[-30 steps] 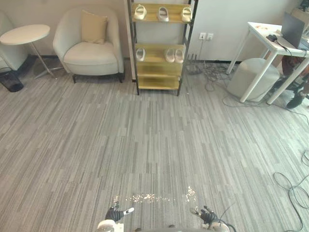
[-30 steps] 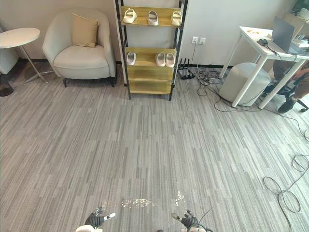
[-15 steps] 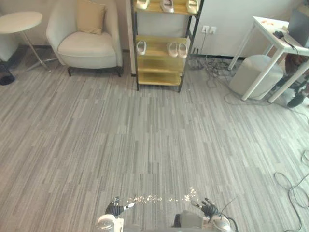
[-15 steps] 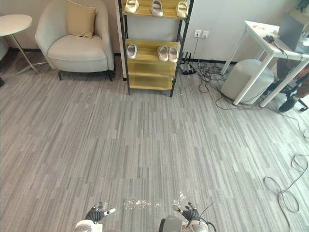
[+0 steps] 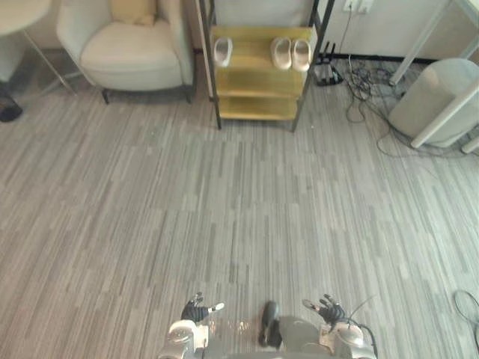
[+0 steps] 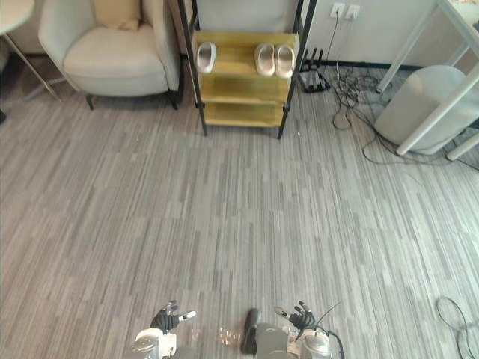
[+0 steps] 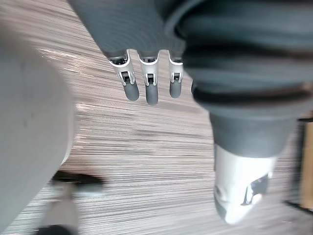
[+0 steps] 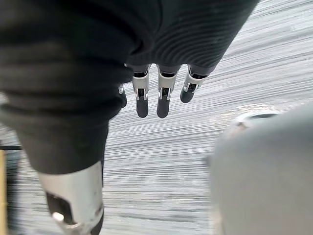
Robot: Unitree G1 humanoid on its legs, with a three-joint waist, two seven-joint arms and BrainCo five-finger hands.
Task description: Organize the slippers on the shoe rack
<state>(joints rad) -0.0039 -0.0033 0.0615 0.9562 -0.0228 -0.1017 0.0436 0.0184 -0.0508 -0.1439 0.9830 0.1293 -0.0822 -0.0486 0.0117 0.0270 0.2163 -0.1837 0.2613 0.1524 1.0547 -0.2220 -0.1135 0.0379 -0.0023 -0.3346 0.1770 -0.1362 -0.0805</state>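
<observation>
The slippers sit on two shelves of the shoe rack. A lone slipper lies at the left end of the lower of the two. A pair of slippers lies side by side at the right end, well apart from the lone one. The rack stands at the far side of the grey floor, between an armchair and a round stool. Cables lie in a tangle on the floor just right of the rack.

The left hand and the right hand hang low, well apart from the rack. The left fingers are straight and hold nothing. The right fingers are straight too, and hold nothing.

I think the robot must get close to the rack first. If it drifts right, the cables could trip it. If a hand reaches in too fast, it could bump a rack post or push a slipper off the shelf
</observation>
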